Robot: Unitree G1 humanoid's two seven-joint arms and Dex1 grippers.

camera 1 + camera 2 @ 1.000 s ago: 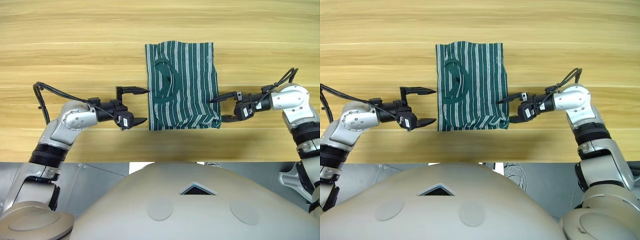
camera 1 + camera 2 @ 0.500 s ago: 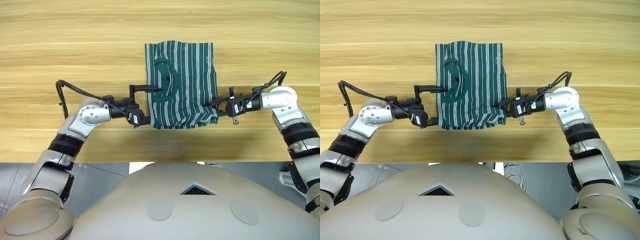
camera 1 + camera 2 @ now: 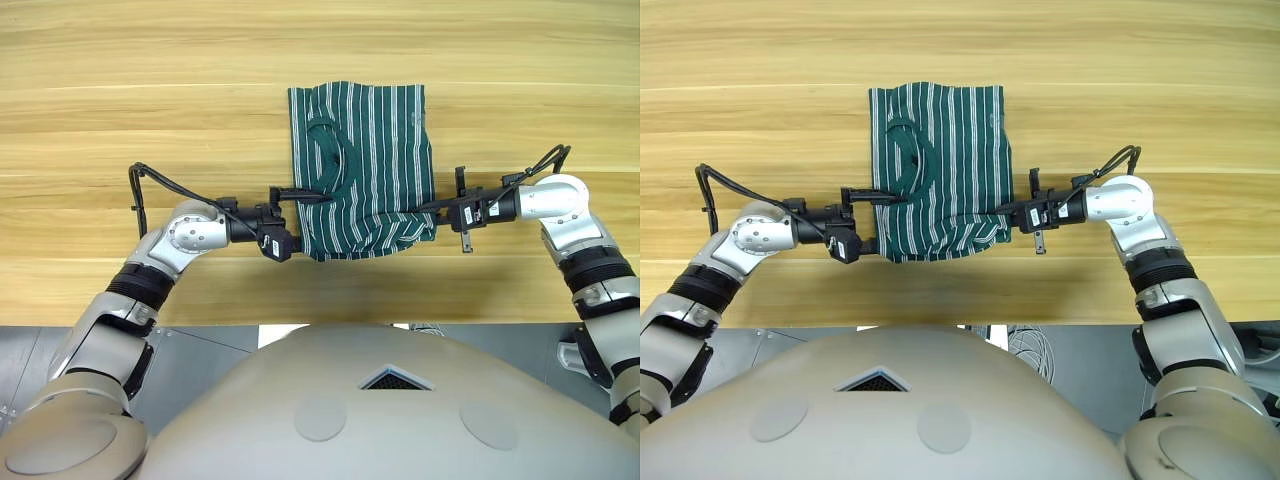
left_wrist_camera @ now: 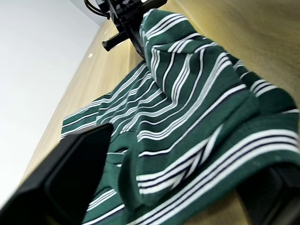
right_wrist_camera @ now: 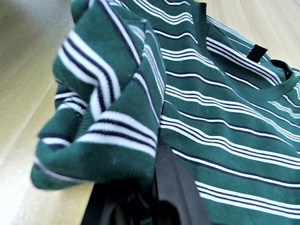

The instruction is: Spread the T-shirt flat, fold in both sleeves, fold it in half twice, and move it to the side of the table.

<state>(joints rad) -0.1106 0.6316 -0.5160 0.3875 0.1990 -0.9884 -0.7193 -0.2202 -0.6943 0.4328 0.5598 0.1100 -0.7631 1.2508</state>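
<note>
Grippers meet the shirt from opposite sides at its near end. The left gripper (image 3: 300,218) has its fingers (image 4: 70,178) spread, one lying over the cloth and the other low beside the near left corner, so that the shirt's left edge sits between them. In the left wrist view striped fabric fills the gap between the two dark fingers, which do not press on it.

The right gripper (image 3: 435,210) appears to be pinched onto the near right corner. Its tips are buried in the cloth, and in the right wrist view a bunched fold hangs over one black finger (image 5: 176,187), so the exact closure is hard to see.

The shirt (image 3: 365,150), dark green with white stripes, lies folded into a rough rectangle near the middle of the table (image 3: 150,90). Its collar (image 3: 335,150) shows on the left half. The far end lies flat on the wood, while the near end between the grippers is rumpled and gathered, with its right corner drawn up into a lump.
</note>
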